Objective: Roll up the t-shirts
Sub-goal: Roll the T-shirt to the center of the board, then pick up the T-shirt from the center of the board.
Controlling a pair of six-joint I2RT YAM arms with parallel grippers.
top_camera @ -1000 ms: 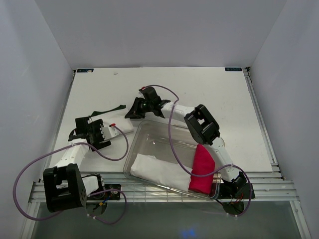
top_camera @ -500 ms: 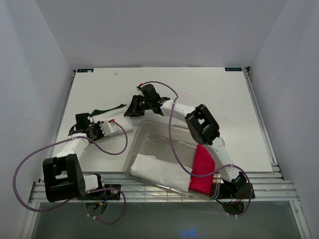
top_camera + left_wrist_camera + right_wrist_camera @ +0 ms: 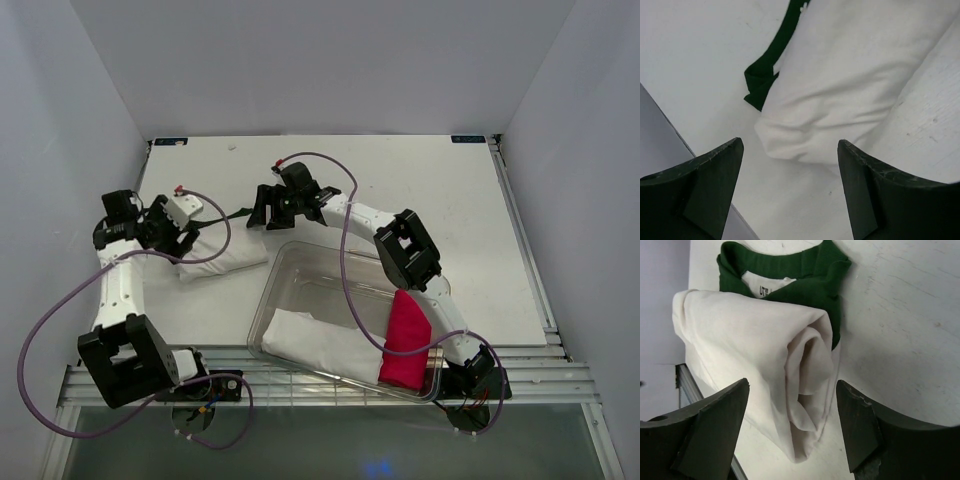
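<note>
Right wrist: folded white t-shirt (image 3: 740, 340) with green collar, just beyond wide right gripper (image 3: 791, 390); left gripper (image 3: 790, 145) likewise wide

Green collar on white tee (image 3: 740, 340)

Left hand (image 3: 790, 145) rose; right hand (image 3: 792, 382) opened at white t-shirt (image 3: 225, 258).
</note>
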